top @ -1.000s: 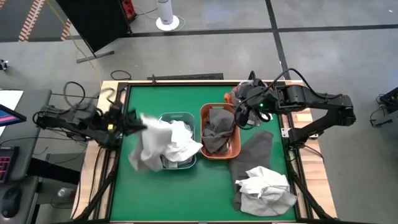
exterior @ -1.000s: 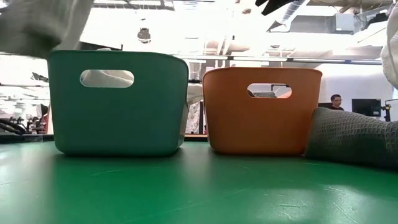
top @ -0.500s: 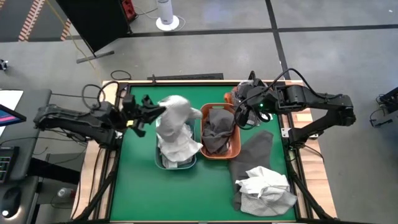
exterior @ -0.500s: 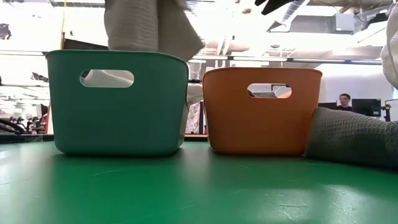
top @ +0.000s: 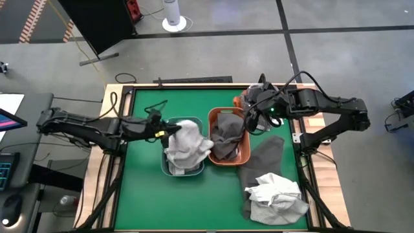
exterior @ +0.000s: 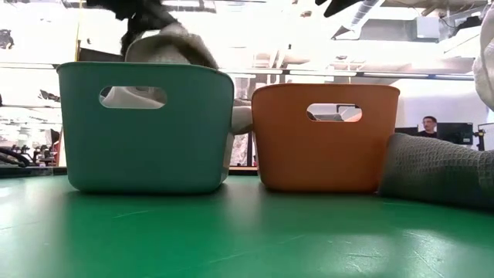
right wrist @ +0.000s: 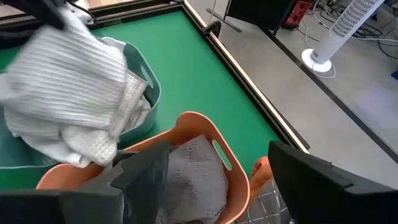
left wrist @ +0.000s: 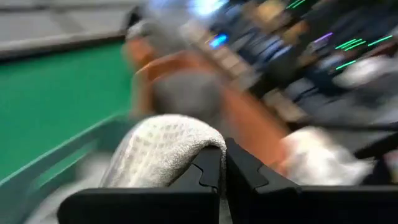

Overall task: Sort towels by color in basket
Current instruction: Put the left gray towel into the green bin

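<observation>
My left gripper [top: 169, 128] is over the teal basket [top: 164, 169], shut on a light grey towel [top: 187, 139]. In the low view this towel [exterior: 171, 46] bulges above the basket's rim [exterior: 147, 68]. White towels [right wrist: 81, 140] fill the basket under it. The orange basket [top: 210, 139] holds dark grey towels [top: 226, 137]. My right gripper [top: 250, 120] hangs open above that basket's far right corner and touches nothing. Near the right edge a white towel [top: 278, 197] lies on a dark grey one [top: 265, 158]. My left gripper pinches a bunched fold at the top of the light grey towel [left wrist: 186, 146] between its two fingers [left wrist: 208, 171]. It comes slanting from the table's left. The cloth drapes over the fingertips, and its lower part rests on the pile in the teal basket [top: 184, 158].
The two baskets stand side by side mid-table, teal [exterior: 147, 147] on the left, orange [exterior: 324, 147] on the right. A rust-orange cloth [right wrist: 260, 169] lies by the orange basket's far right corner. Bare green table [top: 145, 194] spreads to the near left.
My left gripper has carried the light grey towel toward the table's right, from left of the teal basket to above it, then down. The towel, first hanging spread beside the basket, now sits bunched on the white pile inside. The gripper stays shut on it.
</observation>
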Controlling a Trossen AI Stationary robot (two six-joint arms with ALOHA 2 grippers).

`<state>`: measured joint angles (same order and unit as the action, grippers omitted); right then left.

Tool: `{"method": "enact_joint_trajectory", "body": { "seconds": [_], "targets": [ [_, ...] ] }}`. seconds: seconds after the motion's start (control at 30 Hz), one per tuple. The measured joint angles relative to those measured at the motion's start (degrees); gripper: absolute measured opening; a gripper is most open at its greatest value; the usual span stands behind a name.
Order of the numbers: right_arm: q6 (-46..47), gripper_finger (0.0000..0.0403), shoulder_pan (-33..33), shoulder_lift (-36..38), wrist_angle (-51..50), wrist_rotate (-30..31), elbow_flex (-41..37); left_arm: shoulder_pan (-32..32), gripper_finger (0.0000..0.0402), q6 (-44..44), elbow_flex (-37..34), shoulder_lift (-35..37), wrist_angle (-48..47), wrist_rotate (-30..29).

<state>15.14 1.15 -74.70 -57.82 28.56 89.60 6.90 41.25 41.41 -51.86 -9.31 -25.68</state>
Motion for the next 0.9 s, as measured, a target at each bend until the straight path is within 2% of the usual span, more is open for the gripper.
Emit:
{"method": "enact_joint_trajectory", "body": {
  "seconds": [0.1, 0.2, 0.6, 0.73, 0.9],
  "targets": [
    [-0.02, 0.0306, -0.02, 0.0, 0.04, -0.03, -0.02, -0.65, 0.0001, 4.54, -0.02, -0.5, -10.24, 0.13],
    [-0.25, 0.0306, -0.33, 0.0, 0.04, -0.02, -0.02, -1.93, 0.0001, 7.8, -0.02, -2.49, -14.91, 3.73],
    [-0.7, 0.0306, -1.68, 0.0, 0.02, -0.02, -0.02, -4.4, 0.0009, 5.37, 0.0, -12.86, -13.87, 19.07],
    [-0.68, 0.0306, -1.68, 0.0, 0.04, -0.02, -0.02, -4.42, 0.0053, 3.51, 0.32, -12.9, -14.1, 21.16],
    [-0.66, 0.0306, -1.68, 0.0, 0.02, -0.02, -0.02, -4.63, 0.0137, -1.87, 5.26, -12.59, -17.88, 21.74]
  ]
}}
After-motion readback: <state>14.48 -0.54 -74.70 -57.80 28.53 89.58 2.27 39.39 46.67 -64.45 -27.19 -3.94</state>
